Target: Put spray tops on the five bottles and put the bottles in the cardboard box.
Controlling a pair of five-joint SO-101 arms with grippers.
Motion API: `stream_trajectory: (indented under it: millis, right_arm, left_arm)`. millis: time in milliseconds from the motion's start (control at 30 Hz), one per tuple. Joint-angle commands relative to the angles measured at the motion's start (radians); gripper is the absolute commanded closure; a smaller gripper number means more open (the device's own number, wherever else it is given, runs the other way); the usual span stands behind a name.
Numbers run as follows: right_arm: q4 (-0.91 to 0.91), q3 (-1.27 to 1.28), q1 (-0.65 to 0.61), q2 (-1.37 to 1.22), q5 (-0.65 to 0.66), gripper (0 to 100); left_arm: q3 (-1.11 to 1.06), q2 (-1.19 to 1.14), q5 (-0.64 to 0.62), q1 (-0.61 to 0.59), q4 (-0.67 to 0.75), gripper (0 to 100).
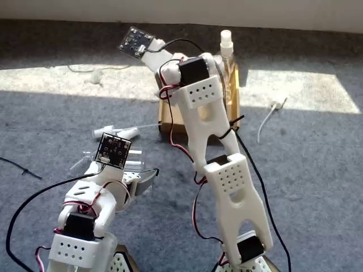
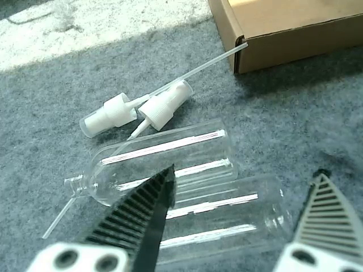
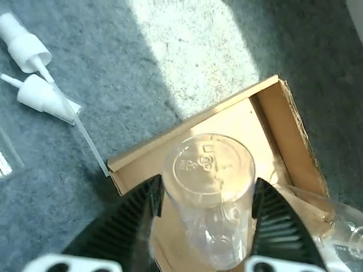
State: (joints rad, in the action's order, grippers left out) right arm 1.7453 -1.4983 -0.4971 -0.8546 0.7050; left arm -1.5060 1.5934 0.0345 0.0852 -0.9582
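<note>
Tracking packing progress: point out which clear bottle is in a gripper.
The bottle in the right gripper, over the cardboard box. Two capless bottles lie on the carpet by the left gripper.

**Makeshift robot test bench in a sunlit room; home or lab, too close to call.**

Here's the evidence as it comes. The left arm (image 1: 74,249) and right arm (image 1: 232,181) are white perforated shells. Each wears a bare circuit board (image 1: 114,149), and red and black wires (image 1: 168,93) loop in the open, pure tinkerer's hardware. The worktop is wrapped in grey carpet-like cloth (image 1: 317,187). A hard patch of sunlight (image 1: 45,79) cuts across its far side, with a pale wall (image 1: 272,10) just behind. A loose white cable (image 1: 262,123) trails there, and a black tie (image 1: 14,168) lies stray. A plain box (image 2: 300,48), clear bottles (image 2: 170,150) and spray tops (image 2: 110,113) sit straight on the cloth.
</note>
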Motion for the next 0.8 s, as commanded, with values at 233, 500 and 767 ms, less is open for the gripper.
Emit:
stream_trajectory:
  millis: [233,500,767]
  right_arm:
    - [0.022,0.587,-0.079,0.568,-0.032,80.7]
    - [0.021,1.267,0.09,1.026,0.009,80.7]
    - [-0.189,1.549,0.696,1.082,-0.13,80.8]
  left_arm:
    - [-0.008,0.016,0.006,-0.01,0.017,66]
    - [-0.016,0.016,0.006,-0.015,0.018,66]
    - [-0.016,0.016,0.006,-0.015,0.018,66]
